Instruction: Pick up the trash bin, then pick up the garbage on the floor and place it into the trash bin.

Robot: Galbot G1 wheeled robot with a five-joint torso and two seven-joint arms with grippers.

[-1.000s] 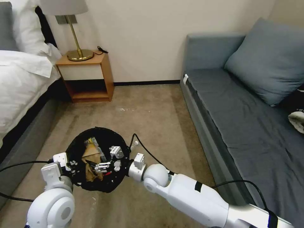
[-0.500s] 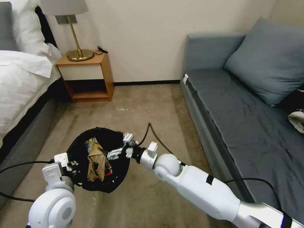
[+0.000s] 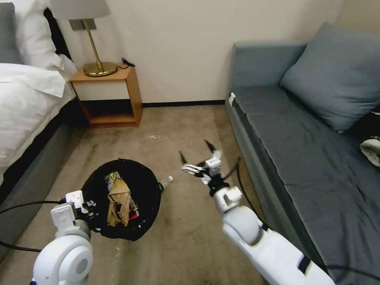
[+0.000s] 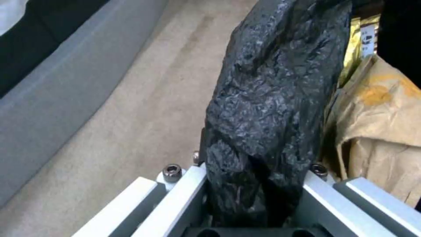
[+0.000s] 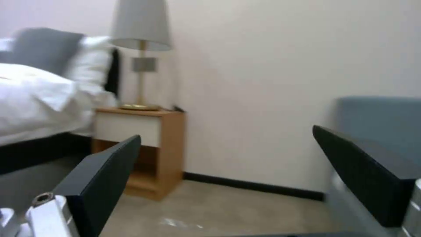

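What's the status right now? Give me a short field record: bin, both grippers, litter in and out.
bin: trash bin held off the carpet by its bagged rim
left gripper: shut on the rim
right gripper: open, empty, in the air between bin and sofa
litter in bin: tan-brown paper, yellow-silver wrapper, a bit of red wrapper
litter outside: bottle on the carpet beside the bin

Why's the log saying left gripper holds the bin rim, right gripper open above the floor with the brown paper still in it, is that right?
Not quite. The right gripper is open above the floor but empty: the right wrist view shows nothing between its fingers. The brown paper lies inside the bin, per the head view. The left gripper does hold the bin rim.
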